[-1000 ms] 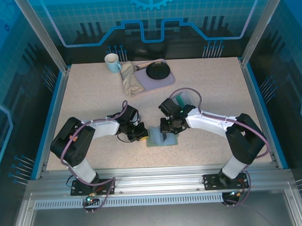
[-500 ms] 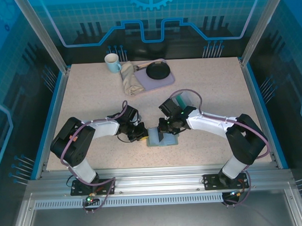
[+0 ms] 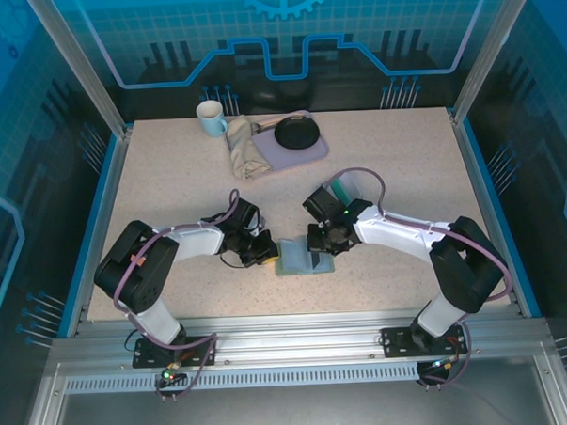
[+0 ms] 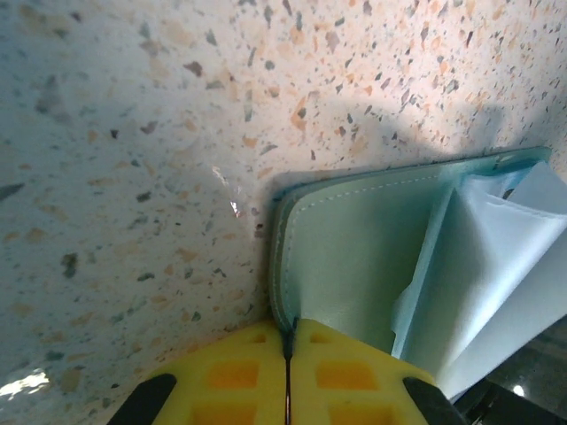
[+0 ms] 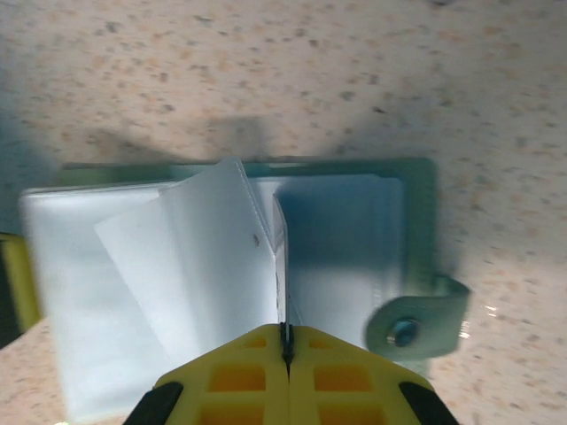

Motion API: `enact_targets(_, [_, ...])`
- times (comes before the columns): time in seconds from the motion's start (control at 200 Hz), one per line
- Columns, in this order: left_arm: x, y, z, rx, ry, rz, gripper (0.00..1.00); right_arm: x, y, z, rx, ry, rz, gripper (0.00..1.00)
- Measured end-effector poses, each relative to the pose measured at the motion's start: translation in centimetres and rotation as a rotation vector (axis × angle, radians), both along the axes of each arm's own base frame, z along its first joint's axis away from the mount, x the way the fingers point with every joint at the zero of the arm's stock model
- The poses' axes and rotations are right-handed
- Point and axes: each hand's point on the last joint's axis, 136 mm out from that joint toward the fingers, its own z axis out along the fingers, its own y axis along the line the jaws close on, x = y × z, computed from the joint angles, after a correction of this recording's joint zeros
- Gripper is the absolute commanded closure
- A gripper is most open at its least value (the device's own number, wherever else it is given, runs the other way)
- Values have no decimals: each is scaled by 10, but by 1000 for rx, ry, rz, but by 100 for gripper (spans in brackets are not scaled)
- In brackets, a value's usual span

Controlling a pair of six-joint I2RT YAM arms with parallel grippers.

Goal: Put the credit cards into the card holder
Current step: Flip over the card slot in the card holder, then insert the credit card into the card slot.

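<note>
The card holder (image 3: pixel 293 261) lies open on the table between both arms; its pale teal inside (image 4: pixel 354 239) carries clear sleeve pages (image 5: pixel 213 248). My left gripper (image 4: pixel 288 335) is shut on the edge of its left cover and sits at the holder's left side (image 3: pixel 265 253). On the holder's right side, my right gripper (image 3: pixel 321 245) is shut on one thin sleeve page (image 5: pixel 280 266), which stands upright between its fingers (image 5: pixel 285 332). A teal-green strip, probably the credit cards (image 3: pixel 337 187), shows behind the right wrist, partly hidden by the cable.
A snap strap (image 5: pixel 416 319) sticks out from the holder's right cover. At the back stand a light blue mug (image 3: pixel 210 117), a crumpled beige cloth (image 3: pixel 246 150) and a purple tray (image 3: pixel 315 155) with a black pan (image 3: pixel 296 133). Blue rails edge the table.
My right gripper has shifted a little to the right, drawing the sleeve page with it. The left arm has held still on the cover.
</note>
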Motion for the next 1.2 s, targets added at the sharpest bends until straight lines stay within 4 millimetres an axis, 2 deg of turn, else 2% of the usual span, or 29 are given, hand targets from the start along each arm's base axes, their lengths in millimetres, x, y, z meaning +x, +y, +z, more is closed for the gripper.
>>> enact_targets(0.09, [0,0,0,0,0,0,93,-1,-8,5,-27,-15,-10,100])
enact_targets(0.23, [0,0,0,0,0,0,93,0,-15,30,-25,-84,-21,100])
enact_targets(0.32, [0,0,0,0,-1,0,93,3,-11,50,18,-139,-15,100])
enact_targets(0.395, [0,0,0,0,-1,0,93,6,-2,55,58,-152,1,100])
enact_targets(0.46, [0,0,0,0,-1,0,93,7,7,50,84,-138,13,100])
enact_targets(0.65, [0,0,0,0,-1,0,93,6,27,15,138,-62,34,100])
enact_targets(0.885, [0,0,0,0,-1,0,95,-3,23,-13,211,-2,10,100])
enact_targets(1.025, [0,0,0,0,-1,0,96,1,18,-22,278,5,-27,100])
enact_targets(1.2, [0,0,-1,-2,4,0,97,3,22,-30,376,11,-43,100])
